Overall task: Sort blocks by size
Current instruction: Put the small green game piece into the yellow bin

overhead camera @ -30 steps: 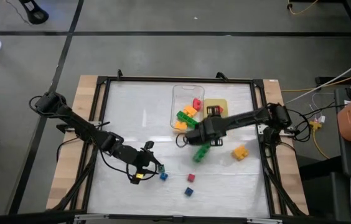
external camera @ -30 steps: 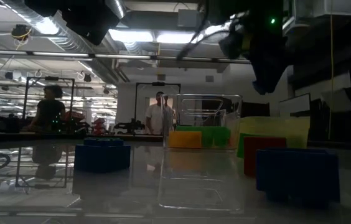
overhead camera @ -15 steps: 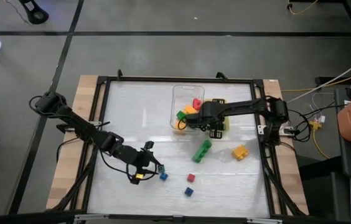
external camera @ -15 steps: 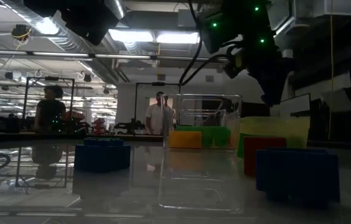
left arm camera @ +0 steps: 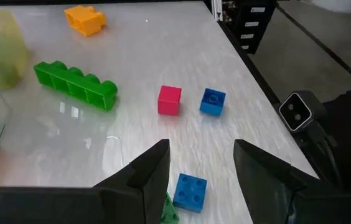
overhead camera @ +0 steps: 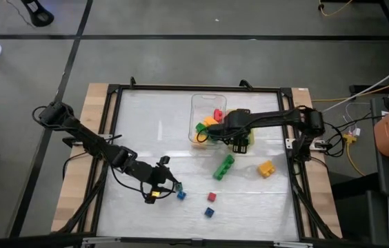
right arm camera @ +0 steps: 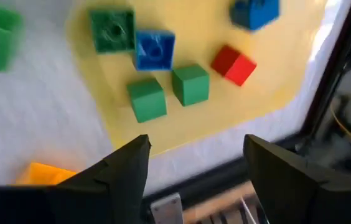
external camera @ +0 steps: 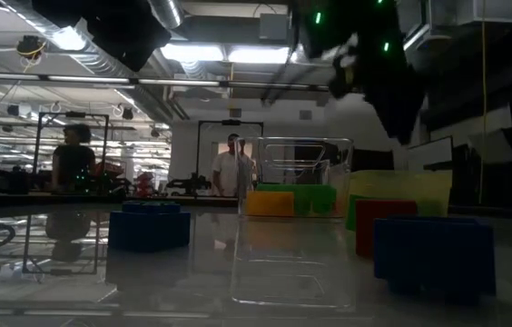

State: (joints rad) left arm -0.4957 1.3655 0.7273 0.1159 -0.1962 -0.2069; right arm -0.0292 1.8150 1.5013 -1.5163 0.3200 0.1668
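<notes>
White table [overhead camera: 160, 138], right gripper [right arm camera: 195, 163] released over yellow tray [right arm camera: 275, 81], left gripper [left arm camera: 200, 163] released.

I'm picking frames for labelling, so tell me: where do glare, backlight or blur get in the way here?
Low view: bright ceiling lights backlight the arms into dark shapes, and the table mirrors the room. Left wrist view: streaky glare on the table around the long green bar; blocks stay readable. Right wrist view: blue block is blurred at the edge of the yellow tray. High view: even light.
</notes>
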